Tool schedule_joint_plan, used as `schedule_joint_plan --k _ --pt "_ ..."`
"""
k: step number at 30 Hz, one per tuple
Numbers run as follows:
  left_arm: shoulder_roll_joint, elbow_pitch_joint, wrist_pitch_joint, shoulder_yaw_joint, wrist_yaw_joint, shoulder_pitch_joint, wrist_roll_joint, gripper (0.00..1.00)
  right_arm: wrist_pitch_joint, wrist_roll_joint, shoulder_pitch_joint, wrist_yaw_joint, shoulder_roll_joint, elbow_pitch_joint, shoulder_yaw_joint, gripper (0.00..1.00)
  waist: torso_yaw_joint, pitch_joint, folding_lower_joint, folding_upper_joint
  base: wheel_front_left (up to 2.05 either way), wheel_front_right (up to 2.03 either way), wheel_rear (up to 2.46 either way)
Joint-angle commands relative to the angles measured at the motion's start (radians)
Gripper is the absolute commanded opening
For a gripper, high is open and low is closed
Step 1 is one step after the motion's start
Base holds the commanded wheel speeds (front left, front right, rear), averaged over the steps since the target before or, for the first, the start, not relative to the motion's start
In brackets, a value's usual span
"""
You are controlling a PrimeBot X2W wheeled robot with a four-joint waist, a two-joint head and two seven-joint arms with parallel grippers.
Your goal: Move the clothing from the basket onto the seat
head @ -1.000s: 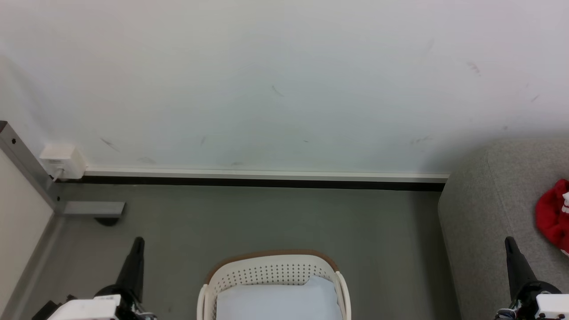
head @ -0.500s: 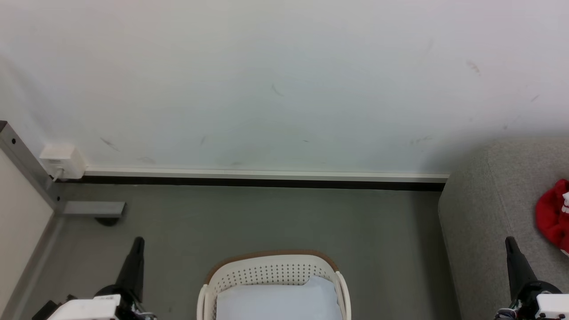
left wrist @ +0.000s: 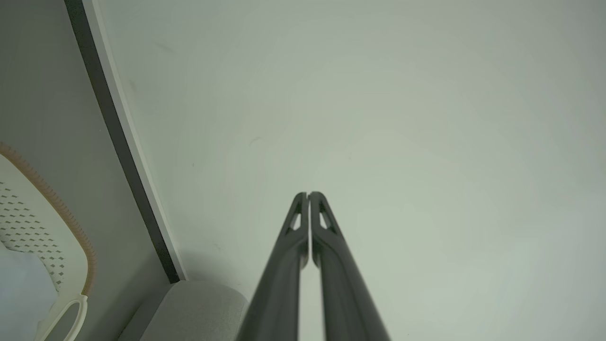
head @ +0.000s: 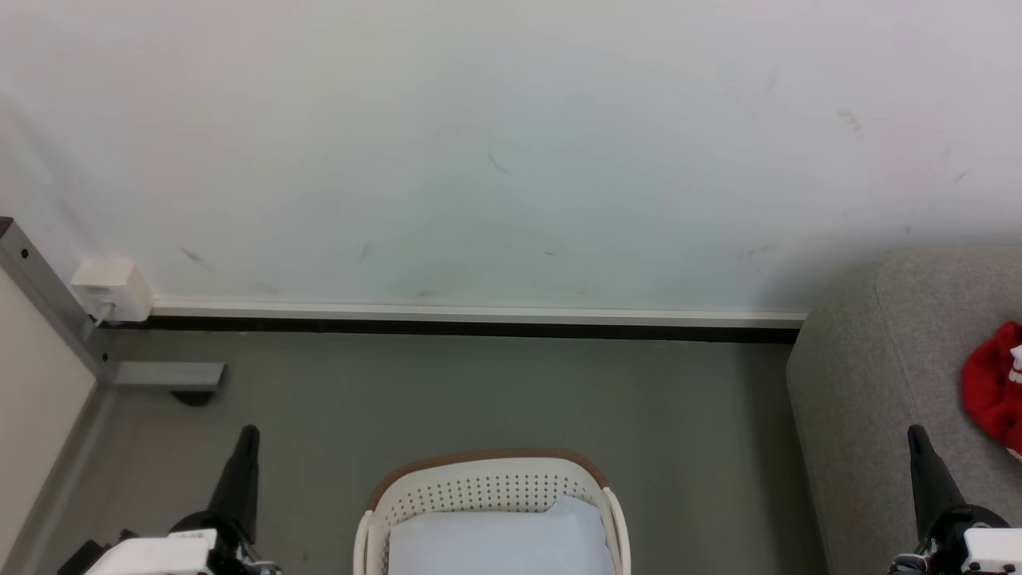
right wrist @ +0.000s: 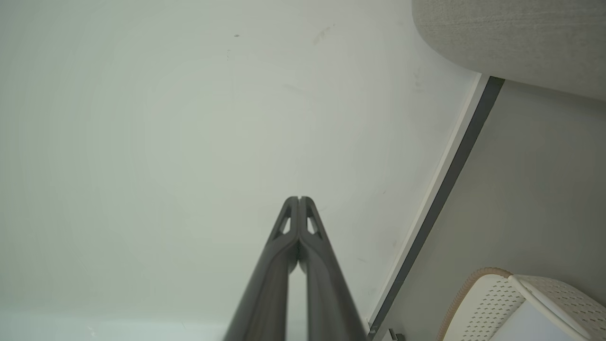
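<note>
While both arms rest low at the bottom corners of the head view, the clothing (head: 992, 387), a bunched red garment with a touch of white, lies on the seat (head: 878, 359) at that view's right edge. It is well apart from the basket (head: 487, 487), which stands on the floor (head: 479, 391) in the lower middle, between the arms. The visible part of the basket holds just a pale blue-white pad (head: 495, 539); its near part is cut off by the frame, so whether another garment lies there cannot be told. The step in hand is judged to be a check that the basket is emptied. It is done well by bending the head down until the whole interior shows, leaving the pad alone. If red fabric appears, the nearer tool should open above it, pinch a raised fold, and lift it clear of the brown rim before swinging right over the seat. The left tool (head: 250, 435) and the right tool (head: 914, 435) are each clenched on nothing, fingers pressed tip to tip. Both point up and forward at the pale wall (head: 511, 144), raised off the floor and touching nothing. Each wrist view confirms the meeting fingertips, with the dark skirting (left wrist: 118, 156) running aslant beside them.
</note>
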Motion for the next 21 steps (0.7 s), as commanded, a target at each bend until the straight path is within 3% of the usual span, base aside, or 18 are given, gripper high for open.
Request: schedule_joint_plan --k 1,21 --pt "0.002 -0.003 0.004 0.003 -0.004 -0.007 -0.013 0.0 0.002 -0.001 -0.012 -0.002 0.001 -0.004 -0.005 0.0 0.0 0.0 0.0 0.0 0.0 0.0 0.0" --pt "0.002 -0.003 0.004 0.003 -0.004 -0.007 -0.014 0.0 0.003 -0.002 -0.012 -0.002 0.001 -0.004 -0.005 0.0 0.0 0.0 0.0 0.0 0.0 0.0 0.0"
